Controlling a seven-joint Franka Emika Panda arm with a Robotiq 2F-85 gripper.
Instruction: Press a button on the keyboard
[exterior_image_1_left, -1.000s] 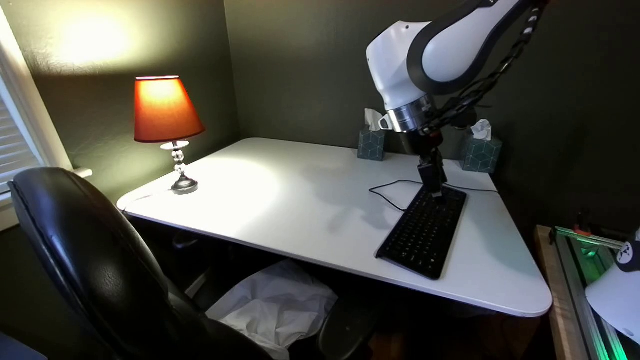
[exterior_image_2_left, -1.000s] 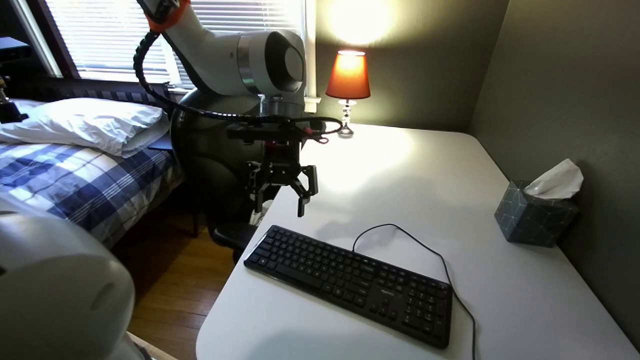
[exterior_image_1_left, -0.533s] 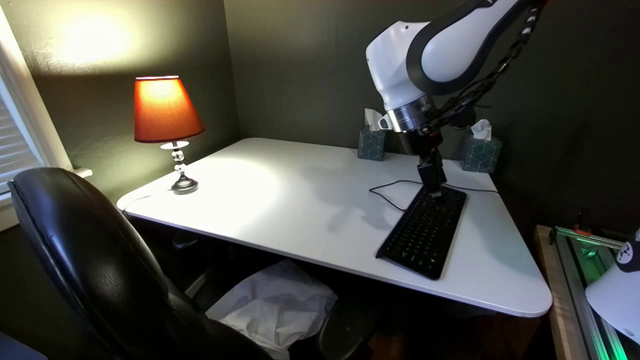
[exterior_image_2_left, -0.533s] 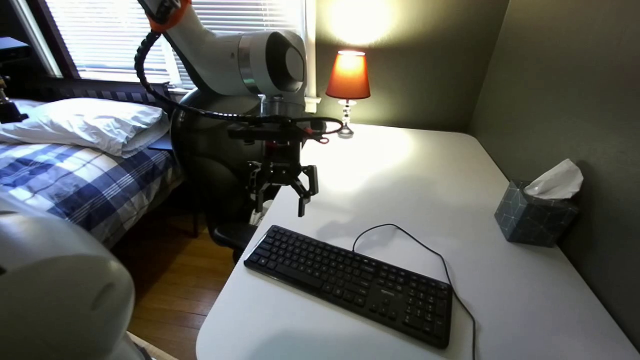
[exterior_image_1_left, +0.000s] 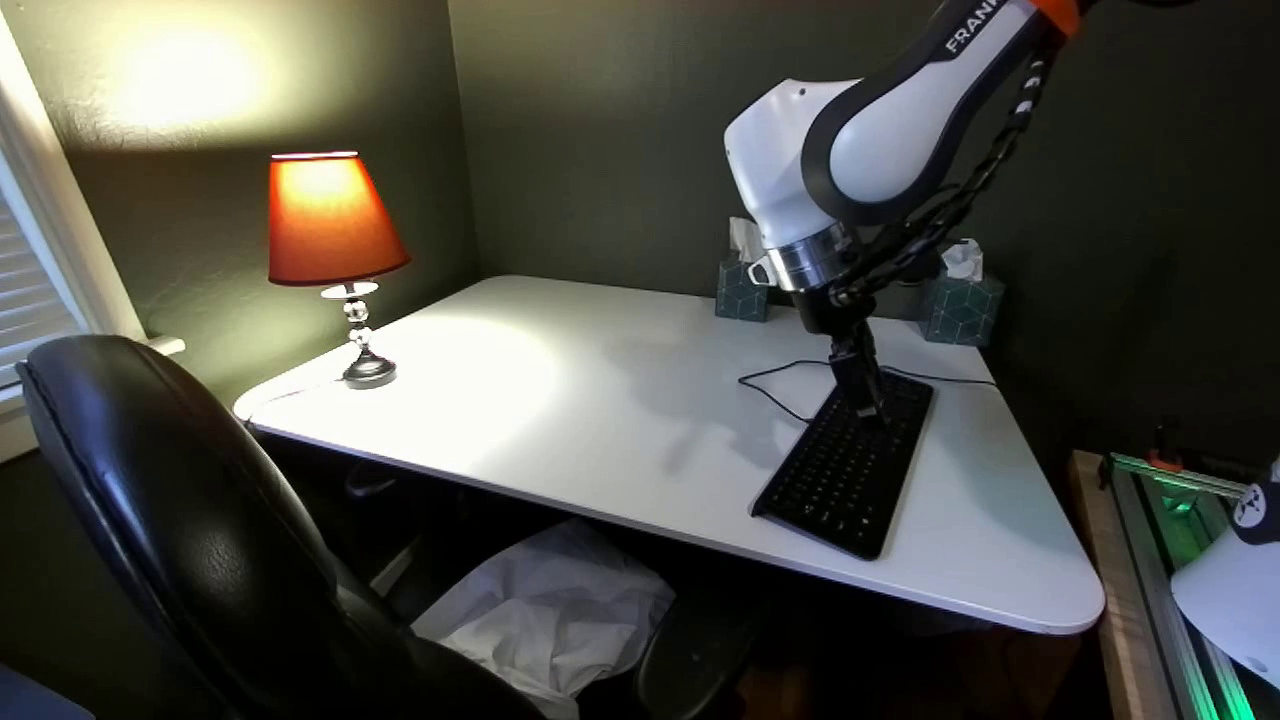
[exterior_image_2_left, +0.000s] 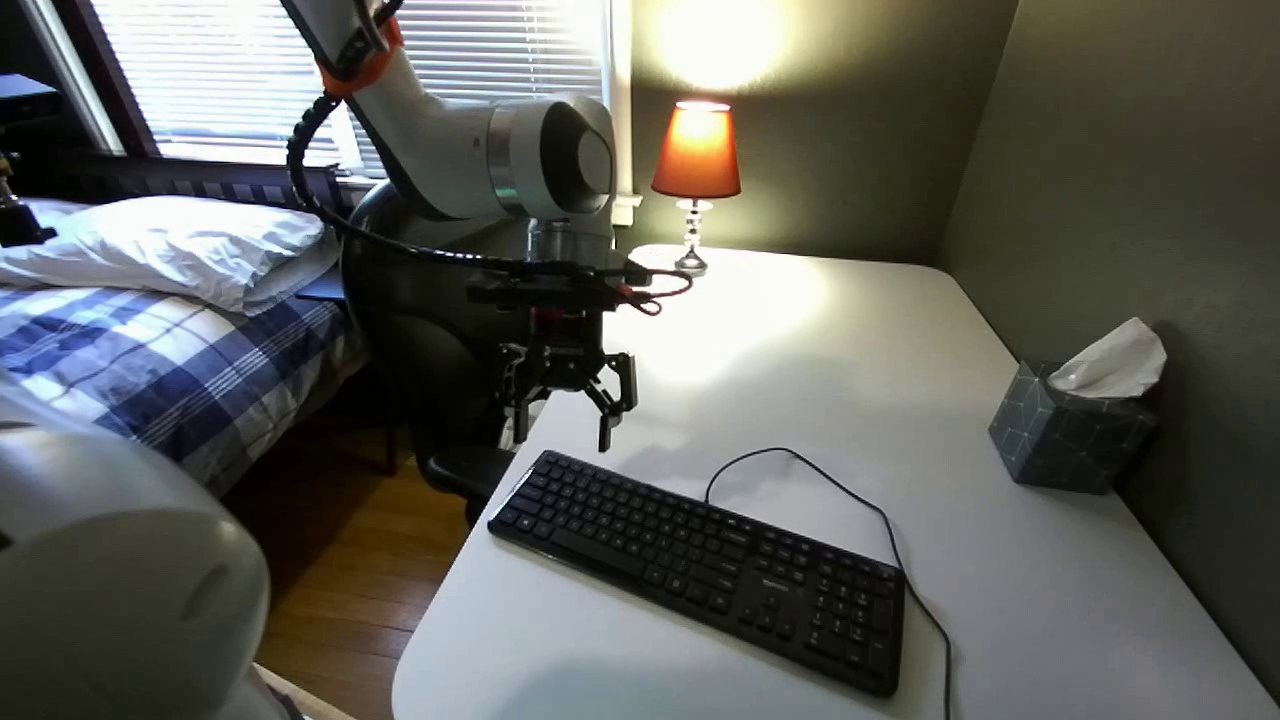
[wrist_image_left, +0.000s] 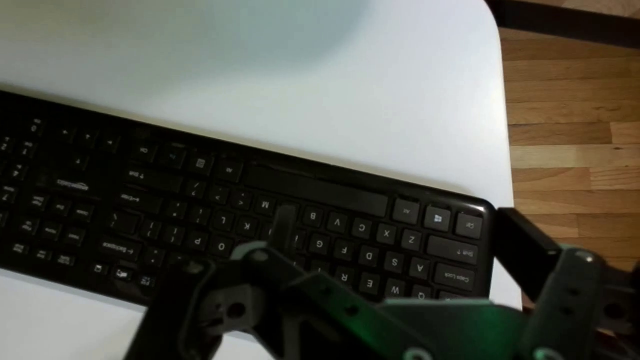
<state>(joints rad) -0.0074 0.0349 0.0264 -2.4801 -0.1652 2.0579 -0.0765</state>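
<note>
The flat black keyboard lies on the white desk, visible in both exterior views (exterior_image_1_left: 845, 475) (exterior_image_2_left: 700, 570) and in the wrist view (wrist_image_left: 345, 225). Its thin black cable (exterior_image_2_left: 830, 476) curves off the back edge. My gripper is open and empty, fingers pointing down, in both exterior views (exterior_image_1_left: 868, 416) (exterior_image_2_left: 562, 442). It hangs above the letter end of the keyboard, with a gap below the tips. In the wrist view my gripper (wrist_image_left: 395, 212) has one finger over the keys near M and B. The other finger is just past the Ctrl-key end. Keys under the fingers are partly hidden.
The desk edge (exterior_image_1_left: 640, 520) runs close to the keyboard's letter end. Tissue boxes (exterior_image_1_left: 741, 290) (exterior_image_2_left: 1075, 430) stand at the desk's wall side. A red lamp (exterior_image_1_left: 335, 220) is at the far end. A black chair (exterior_image_1_left: 170, 520) stands beside the desk.
The arm and gripper have moved down toward the keyboard over the last half second, after holding almost still before. The fingers stay open and the keyboard has not moved.
</note>
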